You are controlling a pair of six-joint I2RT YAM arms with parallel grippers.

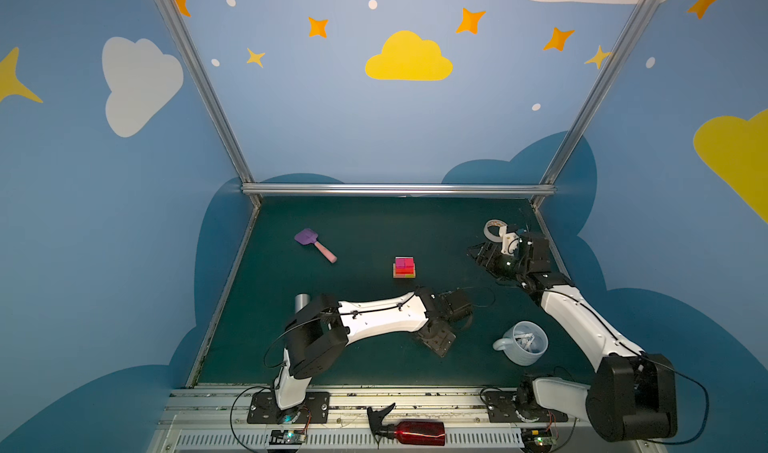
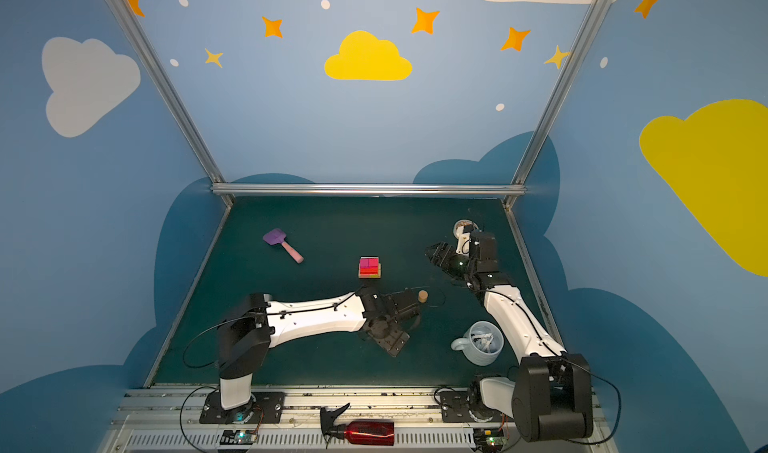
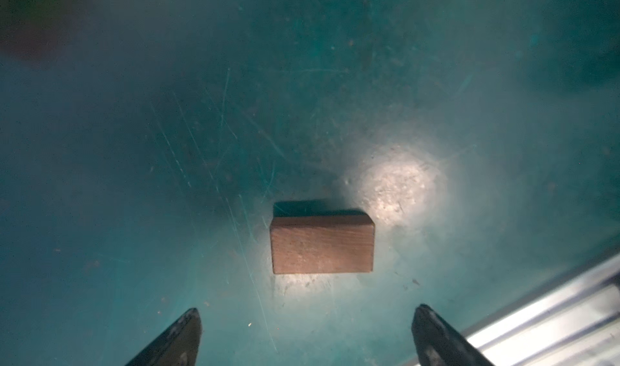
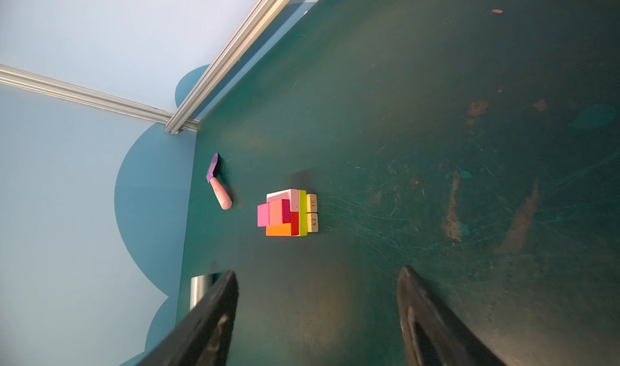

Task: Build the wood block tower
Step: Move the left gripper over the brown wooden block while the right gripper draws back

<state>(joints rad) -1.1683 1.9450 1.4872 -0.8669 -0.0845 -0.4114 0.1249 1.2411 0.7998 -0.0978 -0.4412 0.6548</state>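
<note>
We see the tower (image 1: 404, 267) (image 2: 369, 267) standing near the middle of the tabletop (image 1: 353, 218). It is a small square stack with tan pieces at the base, a lime-green layer above, then red, orange and pale pink, and magenta squares on top.

Our left hand (image 3: 307, 309) hangs over the front half of the tabletop. Its fingers are spread wide and hold nothing. A brown block (image 3: 322, 245) lies flat just ahead of the fingertips, untouched. A silver cylinder (image 2: 423, 295) stands by our left arm, to the left of the tower.

Our right hand (image 4: 318, 271) is also spread and empty. It sits near the right edge and faces the tower (image 4: 288, 213) from well apart.

A purple toy spatula (image 1: 313, 245) lies toward the far left corner. A white tape roll (image 1: 494, 230) sits in the far right corner, and a mug (image 1: 525, 343) stands near the front right corner.
</note>
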